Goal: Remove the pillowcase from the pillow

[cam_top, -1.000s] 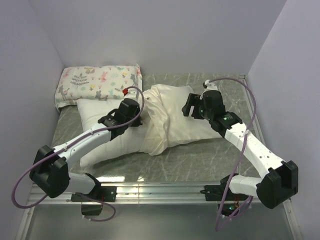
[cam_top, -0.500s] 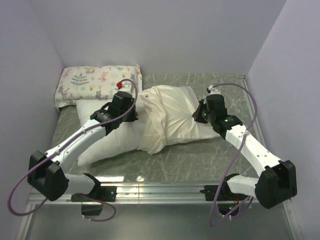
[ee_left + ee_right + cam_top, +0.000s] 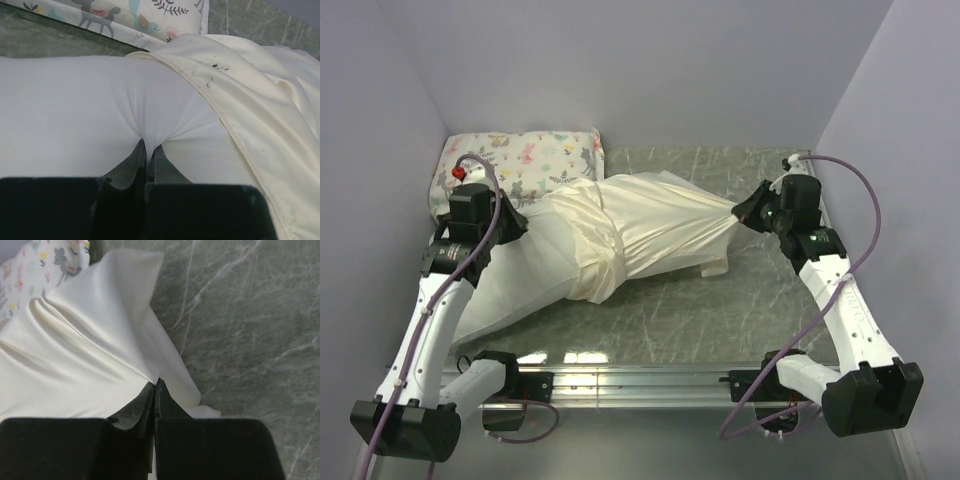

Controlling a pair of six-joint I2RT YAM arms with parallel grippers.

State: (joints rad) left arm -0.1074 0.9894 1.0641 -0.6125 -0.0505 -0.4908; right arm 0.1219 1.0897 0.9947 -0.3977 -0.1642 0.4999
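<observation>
The cream, shiny pillowcase point(image 3: 650, 225) lies stretched across the table's middle, pulled into a taut point at its right end. My right gripper point(image 3: 745, 212) is shut on that point point(image 3: 156, 382), fabric fanning out from its jaws. The white pillow point(image 3: 510, 285) sticks out of the case's left opening toward the near left. My left gripper point(image 3: 510, 222) is shut on a pinch of the pillow's white cover point(image 3: 147, 145), with the case's hem point(image 3: 220, 107) just right of the jaws.
A small floral animal-print pillow point(image 3: 520, 160) lies against the back left corner, touching the white pillow. Pale lavender walls close in left, back and right. Bare marble tabletop point(image 3: 720, 310) shows in front of and to the right of the case.
The right gripper closed on the case and pulled it right; the left gripper pulled the pillow left. The two arms moved apart and the case stretched out.
</observation>
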